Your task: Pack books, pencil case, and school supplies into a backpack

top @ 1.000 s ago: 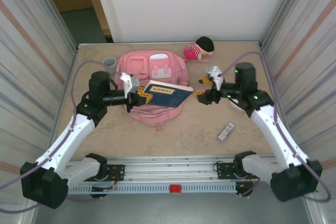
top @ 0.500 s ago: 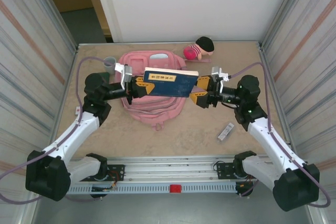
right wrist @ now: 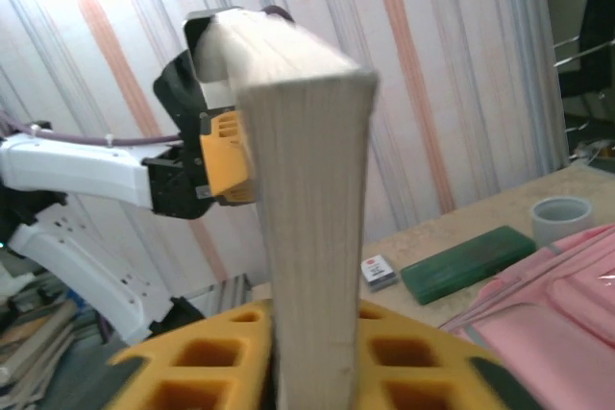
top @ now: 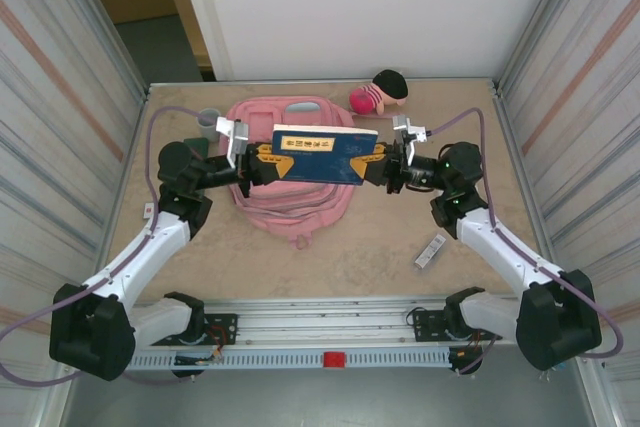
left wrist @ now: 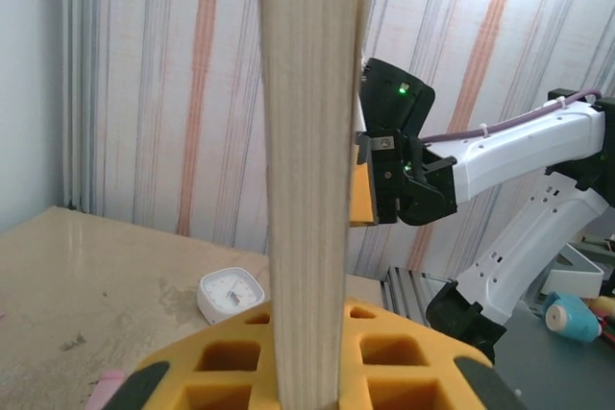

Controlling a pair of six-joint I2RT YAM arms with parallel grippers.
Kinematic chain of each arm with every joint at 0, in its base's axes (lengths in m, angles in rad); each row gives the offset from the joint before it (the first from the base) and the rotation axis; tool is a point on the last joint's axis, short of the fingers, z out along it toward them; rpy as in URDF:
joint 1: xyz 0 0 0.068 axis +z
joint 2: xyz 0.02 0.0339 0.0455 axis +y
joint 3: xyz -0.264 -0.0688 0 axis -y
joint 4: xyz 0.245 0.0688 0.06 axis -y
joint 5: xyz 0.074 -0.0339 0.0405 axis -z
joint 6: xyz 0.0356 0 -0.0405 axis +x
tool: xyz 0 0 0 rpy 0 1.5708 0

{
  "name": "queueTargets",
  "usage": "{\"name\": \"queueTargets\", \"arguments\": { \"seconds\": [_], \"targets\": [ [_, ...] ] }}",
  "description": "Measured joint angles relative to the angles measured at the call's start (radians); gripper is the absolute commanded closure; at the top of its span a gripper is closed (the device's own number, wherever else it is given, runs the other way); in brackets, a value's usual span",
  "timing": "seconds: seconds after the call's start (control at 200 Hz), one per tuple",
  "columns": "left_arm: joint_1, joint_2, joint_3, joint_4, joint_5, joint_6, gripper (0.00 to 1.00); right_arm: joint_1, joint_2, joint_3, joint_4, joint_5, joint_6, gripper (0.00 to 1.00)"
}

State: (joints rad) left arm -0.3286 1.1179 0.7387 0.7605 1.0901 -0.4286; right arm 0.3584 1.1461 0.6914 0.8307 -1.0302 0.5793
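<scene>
The dark blue book (top: 325,152) hangs level above the pink backpack (top: 298,209), held at both ends. My left gripper (top: 262,162) is shut on its left end and my right gripper (top: 378,169) is shut on its right end. In the left wrist view the book's page edge (left wrist: 307,170) rises between the yellow pads (left wrist: 404,372), and the same shows in the right wrist view (right wrist: 312,237). The green pencil case (right wrist: 468,261) and a small white card (right wrist: 379,271) lie on the table beside the backpack (right wrist: 562,319). A white rounded-square box (left wrist: 231,293) sits on the table. A grey-white strip (top: 431,250) lies at the front right.
A grey cup (top: 208,119) stands at the backpack's back left corner. A pink doll with black hair (top: 378,92) lies against the back wall. Striped side walls close in the table on both sides. The rail with both arm bases (top: 330,332) runs along the near edge.
My right gripper came in from the right and shut on the book's right end. The book went from tilted in my left gripper to level above the backpack, further back.
</scene>
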Motion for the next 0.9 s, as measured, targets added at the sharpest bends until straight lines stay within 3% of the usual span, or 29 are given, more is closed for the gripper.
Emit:
{"name": "queueTargets", "arguments": {
  "seconds": [0.09,0.195,0.346,0.506,0.692,0.897],
  "targets": [
    [0.0,-0.017,0.001,-0.097,-0.043,0.071,0.43,-0.008,0.002,-0.001,0.013,-0.003,0.016,1.0],
    [0.0,-0.065,0.023,-0.355,-0.141,0.244,0.31,-0.078,-0.019,-0.025,0.013,0.021,0.024,1.0],
    [0.0,-0.14,0.082,-0.716,-0.336,0.576,0.24,-0.217,-0.106,-0.099,-0.093,0.136,0.017,1.0],
    [-0.012,-0.131,0.093,-0.955,-0.509,0.858,0.14,-0.242,-0.208,-0.13,-0.269,0.233,-0.027,1.0],
    [-0.066,0.04,0.111,-1.081,-0.652,1.087,0.11,-0.242,-0.276,-0.162,-0.364,0.291,-0.058,1.0],
    [-0.073,0.227,0.157,-1.102,-0.727,1.226,0.11,-0.242,-0.323,-0.178,-0.468,0.329,-0.087,1.0]
  ]
}}
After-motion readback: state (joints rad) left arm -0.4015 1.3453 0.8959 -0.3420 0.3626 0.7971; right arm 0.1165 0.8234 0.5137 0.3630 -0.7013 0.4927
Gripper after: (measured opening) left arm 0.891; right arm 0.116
